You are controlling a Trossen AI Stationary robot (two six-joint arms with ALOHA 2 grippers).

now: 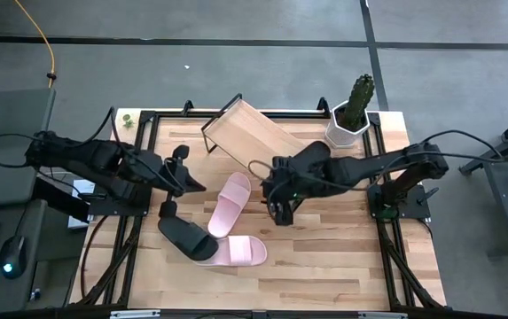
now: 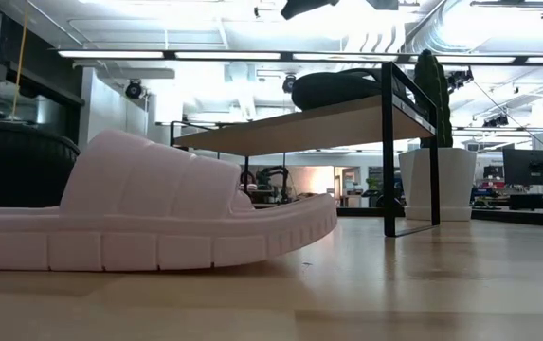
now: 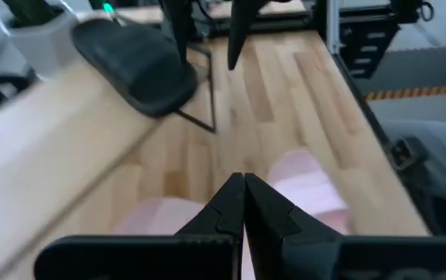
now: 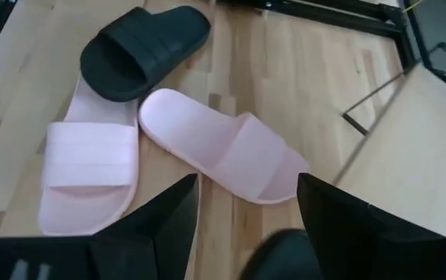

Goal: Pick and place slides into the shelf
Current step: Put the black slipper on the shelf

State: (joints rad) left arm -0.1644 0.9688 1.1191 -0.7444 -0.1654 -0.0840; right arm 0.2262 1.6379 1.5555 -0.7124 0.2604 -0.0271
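I count four slides: two pink, two black. One black slide (image 3: 137, 62) lies on the shelf (image 1: 252, 133), on its board at the end under my right arm. The other three sit on the table (image 1: 342, 257) in front of the shelf: a pink slide (image 1: 230, 204) angled up toward the shelf, a second pink slide (image 1: 236, 252) lying crosswise beyond it, and the other black slide (image 1: 185, 236) touching that second pink one at its end.

My right pincer (image 1: 280, 211) hangs just beside the angled pink slide, on the side nearer the shelf's black frame, with its fingers (image 4: 168, 214) about half open and nothing between them. My left pincer (image 1: 187, 177) hovers on the other side of that pink slide, its fingers (image 3: 242, 206) pressed together, empty.

The shelf's board is bare from the black slide to its far end. The table past the crosswise pink slide is open wood to the edge, and so is the stretch under my right arm.

A white pot with a cactus (image 1: 353, 113) stands just beside the shelf's end, at the table's corner. The three loose slides crowd each other, with the black one up against the pink.
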